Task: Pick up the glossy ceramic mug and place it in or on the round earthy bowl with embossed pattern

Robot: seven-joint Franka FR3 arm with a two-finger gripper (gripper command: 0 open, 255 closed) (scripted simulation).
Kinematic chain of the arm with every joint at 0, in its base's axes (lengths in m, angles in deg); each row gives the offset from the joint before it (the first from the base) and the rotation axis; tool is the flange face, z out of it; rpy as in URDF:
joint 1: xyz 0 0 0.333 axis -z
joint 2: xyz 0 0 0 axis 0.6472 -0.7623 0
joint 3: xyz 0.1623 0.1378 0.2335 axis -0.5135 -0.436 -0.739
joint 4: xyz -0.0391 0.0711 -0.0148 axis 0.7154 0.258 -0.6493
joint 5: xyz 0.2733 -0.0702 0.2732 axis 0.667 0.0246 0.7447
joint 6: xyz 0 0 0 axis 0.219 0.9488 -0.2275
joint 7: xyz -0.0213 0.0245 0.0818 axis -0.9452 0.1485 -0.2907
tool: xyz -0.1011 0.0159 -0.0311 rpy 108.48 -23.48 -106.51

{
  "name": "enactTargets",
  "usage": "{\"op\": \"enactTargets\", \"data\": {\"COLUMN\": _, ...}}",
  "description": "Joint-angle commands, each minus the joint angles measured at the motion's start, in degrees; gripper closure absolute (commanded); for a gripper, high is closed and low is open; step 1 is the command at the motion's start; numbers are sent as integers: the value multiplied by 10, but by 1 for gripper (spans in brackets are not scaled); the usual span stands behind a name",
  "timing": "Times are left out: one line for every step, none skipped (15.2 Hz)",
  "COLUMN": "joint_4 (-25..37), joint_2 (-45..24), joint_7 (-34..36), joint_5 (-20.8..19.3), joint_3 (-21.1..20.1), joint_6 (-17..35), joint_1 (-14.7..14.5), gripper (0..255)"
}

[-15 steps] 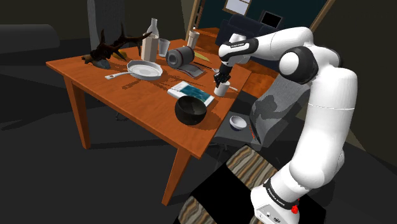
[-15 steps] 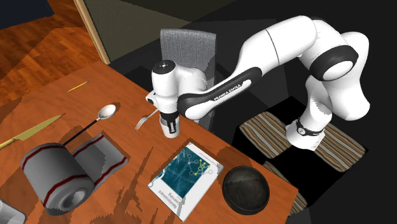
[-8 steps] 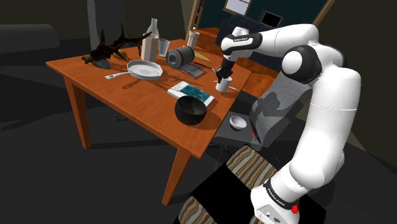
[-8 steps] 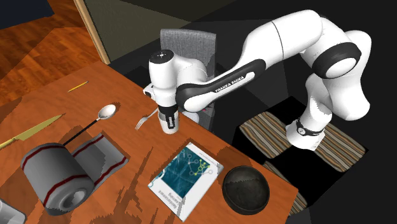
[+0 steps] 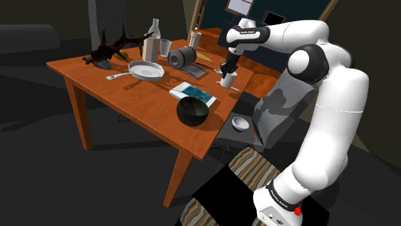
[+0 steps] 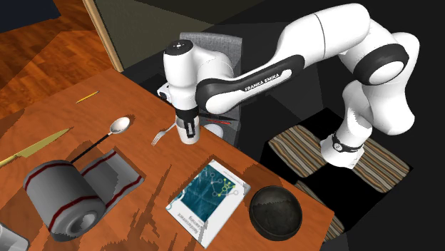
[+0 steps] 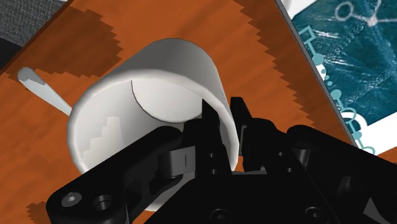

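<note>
Fingers: the black fingers [image 7: 240,121] are clenched on the mug's rim. 1 is inside the cup and 1 is outside, with the wall pinched between them.
Mug: the plain white mug [image 7: 153,121] hangs upright under the hand. In the wrist view its dark shadow lies on the wood off to one side, so it looks raised clear of the desk [image 5: 128,96].
Mug's place: over the desk's edge nearest the grey chair [image 6: 210,50], in the second exterior view.
Bowl: a round, nearly black bowl [image 6: 275,210] stands near the desk's corner, with nothing inside it. It is between 4 and 5 o'clock from the mug in the second exterior view and at about 8 o'clock in the shoulder view. The 2 are well apart.
Book: a white book with a teal cover [image 6: 207,200] lies flat between mug and bowl, at about 6 o'clock from the mug in the second exterior view. The bowl sits just beside its corner.
Cutlery: a fork [image 6: 162,133] lies at 9 o'clock from the mug, close by. A spoon [image 6: 107,135] lies farther along the same line.
Roll: a grey roll with a red stripe [image 6: 68,200] lies at 8 o'clock, partly unrolled across the wood.
Far end: a frying pan [image 5: 146,69] and a pale bottle [image 5: 152,42] stand well away from the mug, at 9 to 10 o'clock in the shoulder view.
Arm: the white arm [image 6: 314,43] arches over the chair, and the hand points straight down.
</note>
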Motion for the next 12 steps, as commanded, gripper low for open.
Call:
{"op": "enactTargets", "data": {"joint_4": 10, "joint_2": 4, "joint_7": 1, "joint_5": -1, "joint_3": 1, "joint_6": -14, "joint_1": 0, "gripper": 255}}
{"op": "enactTargets", "data": {"joint_4": 16, "joint_2": 5, "joint_7": 1, "joint_5": -2, "joint_3": 1, "joint_6": -21, "joint_1": 0, "gripper": 255}}
{"op": "enactTargets", "data": {"joint_4": 22, "joint_2": 6, "joint_7": 1, "joint_5": -2, "joint_3": 1, "joint_6": -28, "joint_1": 0, "gripper": 255}}
{"op": "enactTargets", "data": {"joint_4": 29, "joint_2": 7, "joint_7": 1, "joint_5": -2, "joint_3": 1, "joint_6": -36, "joint_1": 0, "gripper": 255}}
{"op": "enactTargets", "data": {"joint_4": 35, "joint_2": 8, "joint_7": 1, "joint_5": -3, "joint_3": 2, "joint_6": -43, "joint_1": 1, "gripper": 255}}
{"op": "enactTargets", "data": {"joint_4": 42, "joint_2": 9, "joint_7": 1, "joint_5": -3, "joint_3": 2, "joint_6": -50, "joint_1": 1, "gripper": 255}}
{"op": "enactTargets", "data": {"joint_4": 49, "joint_2": 9, "joint_7": 1, "joint_5": -3, "joint_3": 2, "joint_6": -58, "joint_1": 1, "gripper": 255}}
{"op": "enactTargets", "data": {"joint_4": 56, "joint_2": 10, "joint_7": 1, "joint_5": -3, "joint_3": 2, "joint_6": -65, "joint_1": 2, "gripper": 255}}
{"op": "enactTargets", "data": {"joint_4": 63, "joint_2": 10, "joint_7": 1, "joint_5": -3, "joint_3": 2, "joint_6": -73, "joint_1": 2, "gripper": 255}}
{"op": "enactTargets", "data": {"joint_4": 71, "joint_2": 10, "joint_7": 1, "joint_5": -4, "joint_3": 3, "joint_6": -80, "joint_1": 3, "gripper": 255}}
{"op": "enactTargets", "data": {"joint_4": 79, "joint_2": 10, "joint_7": 1, "joint_5": -4, "joint_3": 3, "joint_6": -88, "joint_1": 3, "gripper": 255}}
{"op": "enactTargets", "data": {"joint_4": 87, "joint_2": 10, "joint_7": 1, "joint_5": -4, "joint_3": 3, "joint_6": -96, "joint_1": 4, "gripper": 255}}
